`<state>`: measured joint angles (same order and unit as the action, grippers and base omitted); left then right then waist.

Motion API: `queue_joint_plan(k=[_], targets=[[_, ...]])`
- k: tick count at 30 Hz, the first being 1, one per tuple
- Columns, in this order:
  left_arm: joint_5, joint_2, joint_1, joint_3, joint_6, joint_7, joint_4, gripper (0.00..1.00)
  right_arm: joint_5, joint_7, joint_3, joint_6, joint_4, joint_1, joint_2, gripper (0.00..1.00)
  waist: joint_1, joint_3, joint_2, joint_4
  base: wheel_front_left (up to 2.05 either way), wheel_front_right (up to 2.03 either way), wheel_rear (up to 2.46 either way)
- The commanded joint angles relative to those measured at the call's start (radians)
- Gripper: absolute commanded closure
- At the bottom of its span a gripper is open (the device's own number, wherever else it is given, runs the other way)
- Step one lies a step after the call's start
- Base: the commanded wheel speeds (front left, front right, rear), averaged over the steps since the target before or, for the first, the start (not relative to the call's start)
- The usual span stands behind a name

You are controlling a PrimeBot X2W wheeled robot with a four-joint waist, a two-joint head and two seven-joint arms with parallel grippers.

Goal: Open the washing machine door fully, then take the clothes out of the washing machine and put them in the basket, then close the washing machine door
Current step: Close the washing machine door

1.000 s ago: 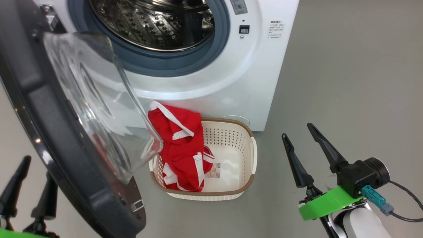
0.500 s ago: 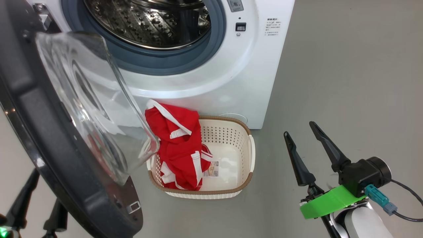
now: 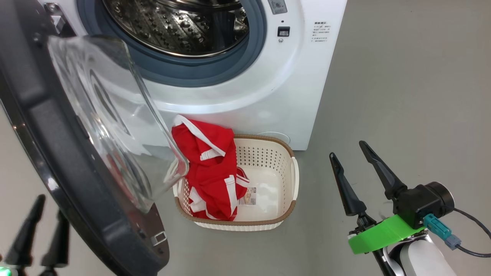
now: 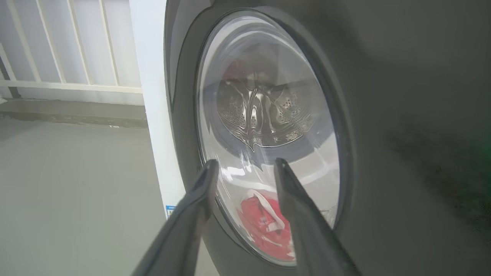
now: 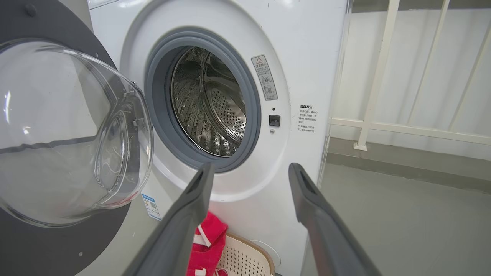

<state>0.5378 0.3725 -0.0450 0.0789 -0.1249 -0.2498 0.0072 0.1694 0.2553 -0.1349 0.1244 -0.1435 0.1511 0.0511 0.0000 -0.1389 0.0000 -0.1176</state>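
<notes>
The washing machine stands at the top of the head view, its steel drum bare. The washing machine door hangs open at the left, glass bowl facing the basket. Red clothes with white stripes lie in the left half of the cream basket on the floor before the machine. My left gripper is open behind the door's outer face, pointing at the door; the clothes show through its glass. My right gripper is open and holds nothing, right of the basket, facing the machine.
Grey floor spreads to the right of the machine and basket. A white railing runs along the wall behind the machine. The open door overhangs the basket's left end. A cable trails from my right wrist.
The head view swayed slightly and came back. My left gripper has dropped a little lower beside the door. Door, clothes, basket and right gripper stay where they were.
</notes>
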Motion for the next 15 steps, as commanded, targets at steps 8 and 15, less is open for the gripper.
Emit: queue_joint_plan(k=[8, 15], targets=[[0.157, 0.034, 0.061, 0.063, -0.006, -0.012, -0.004, 1.0, 0.004, 0.006, -0.022, 0.006, 0.021, 0.01, -0.001, 0.0, 0.0, 0.002, 0.0, -0.004, 0.0, 0.0, 0.0], [0.398, -0.001, 0.129, 0.132, -0.006, 0.068, 0.006, 1.0, 0.002, 0.006, -0.024, 0.006, 0.021, 0.008, -0.001, 0.0, 0.0, 0.0, 0.0, -0.009, 0.0, 0.0, 0.0]])
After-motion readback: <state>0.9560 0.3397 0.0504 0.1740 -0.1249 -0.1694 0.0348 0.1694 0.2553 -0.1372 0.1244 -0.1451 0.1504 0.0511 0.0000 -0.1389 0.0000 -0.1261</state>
